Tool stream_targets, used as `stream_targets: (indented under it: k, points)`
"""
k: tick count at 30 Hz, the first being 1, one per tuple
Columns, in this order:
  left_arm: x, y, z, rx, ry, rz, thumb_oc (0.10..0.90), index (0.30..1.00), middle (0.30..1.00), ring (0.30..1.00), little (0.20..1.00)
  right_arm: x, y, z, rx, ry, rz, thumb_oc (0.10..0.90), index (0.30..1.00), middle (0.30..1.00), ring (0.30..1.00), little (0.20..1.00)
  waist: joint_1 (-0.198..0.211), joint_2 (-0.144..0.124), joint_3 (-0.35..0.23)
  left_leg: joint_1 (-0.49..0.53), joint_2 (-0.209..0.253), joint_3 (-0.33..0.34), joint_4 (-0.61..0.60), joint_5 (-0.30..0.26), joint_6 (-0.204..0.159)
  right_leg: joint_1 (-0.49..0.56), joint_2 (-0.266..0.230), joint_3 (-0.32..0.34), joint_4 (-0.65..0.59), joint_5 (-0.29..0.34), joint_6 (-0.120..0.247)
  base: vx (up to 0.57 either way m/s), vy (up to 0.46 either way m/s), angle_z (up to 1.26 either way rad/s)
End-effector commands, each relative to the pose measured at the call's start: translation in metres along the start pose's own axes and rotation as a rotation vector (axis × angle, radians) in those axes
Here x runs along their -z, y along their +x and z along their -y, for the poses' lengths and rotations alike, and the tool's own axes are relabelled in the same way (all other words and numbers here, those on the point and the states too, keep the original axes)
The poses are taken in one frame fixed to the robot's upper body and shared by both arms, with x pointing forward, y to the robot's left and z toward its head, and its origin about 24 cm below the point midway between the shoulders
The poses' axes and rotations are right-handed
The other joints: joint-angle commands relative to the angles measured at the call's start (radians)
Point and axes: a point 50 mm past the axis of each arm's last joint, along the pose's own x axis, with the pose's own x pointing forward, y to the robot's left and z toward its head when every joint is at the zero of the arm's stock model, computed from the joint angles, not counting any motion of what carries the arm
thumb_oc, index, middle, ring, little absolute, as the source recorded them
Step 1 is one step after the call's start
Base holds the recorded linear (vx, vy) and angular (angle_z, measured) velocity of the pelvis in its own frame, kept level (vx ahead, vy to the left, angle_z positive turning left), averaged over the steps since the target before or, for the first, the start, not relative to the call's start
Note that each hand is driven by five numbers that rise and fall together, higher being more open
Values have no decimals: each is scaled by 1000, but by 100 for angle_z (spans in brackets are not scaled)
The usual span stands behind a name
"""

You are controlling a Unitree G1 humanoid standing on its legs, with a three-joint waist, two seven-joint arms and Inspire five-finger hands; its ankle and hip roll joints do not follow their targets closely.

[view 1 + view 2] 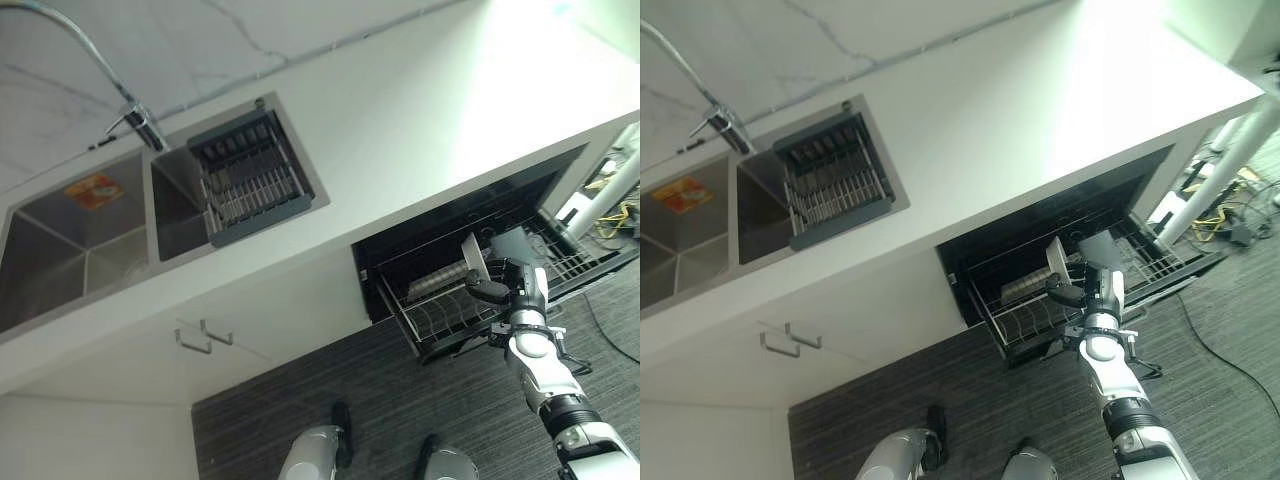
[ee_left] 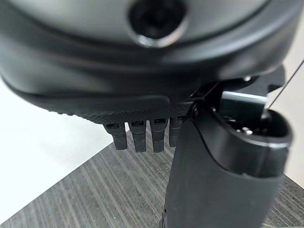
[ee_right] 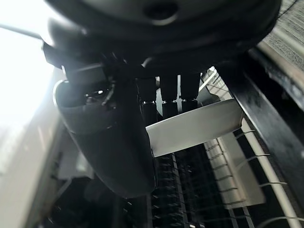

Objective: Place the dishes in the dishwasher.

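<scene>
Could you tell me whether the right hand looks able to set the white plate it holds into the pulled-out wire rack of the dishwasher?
Probably yes: the right hand holds the white plate directly over the pulled-out wire rack, with nothing visible between them.

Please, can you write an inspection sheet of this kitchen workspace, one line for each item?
Surface: white countertop with a double sink; a dark drying rack sits in the sink's right basin.
Job's things: one white plate pinched in the right hand above the pulled-out dishwasher rack; another dish already stands in that rack.
Clutter: an orange sticker in the left basin.
Hands: right hand shut on the plate; left hand hangs over the floor, fingers straight, holding nothing.
Cables: yellow and dark cables on the floor at the far right.
Surroundings: dark striped floor, tap, cabinet handles.
</scene>
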Motion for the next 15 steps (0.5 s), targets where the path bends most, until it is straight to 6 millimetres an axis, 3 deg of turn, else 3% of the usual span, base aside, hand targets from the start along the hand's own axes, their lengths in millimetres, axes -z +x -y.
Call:
stream_targets:
  k: [1, 7, 15]
  points:
    - [10, 1, -40, -89, 47, -32, 800, 900, 900, 900, 900, -58, 17, 2, 70, -57, 234, 400, 300, 300, 300, 300, 14, -38, -2, 26, 12, -24, 52, -139, -23, 51, -1, -34, -98, 27, 10, -66, -15, 11]
    - [-7, 2, -53, -108, 56, 9, 800, 900, 900, 900, 900, -66, 30, 3, 81, -277, 246, 400, 300, 300, 300, 300, 50, -45, 39, 9, 6, -37, 52, -149, -24, 47, -2, -37, -98, 18, 24, -1, -38, 11]
    - [-39, 1, -69, -131, 47, 89, 800, 900, 900, 900, 900, -92, 44, 6, 104, -353, 266, 400, 300, 300, 300, 300, 83, -44, 76, -64, 3, -51, 52, -133, -25, -3, 1, -51, -98, 25, 34, -77, -30, 14]
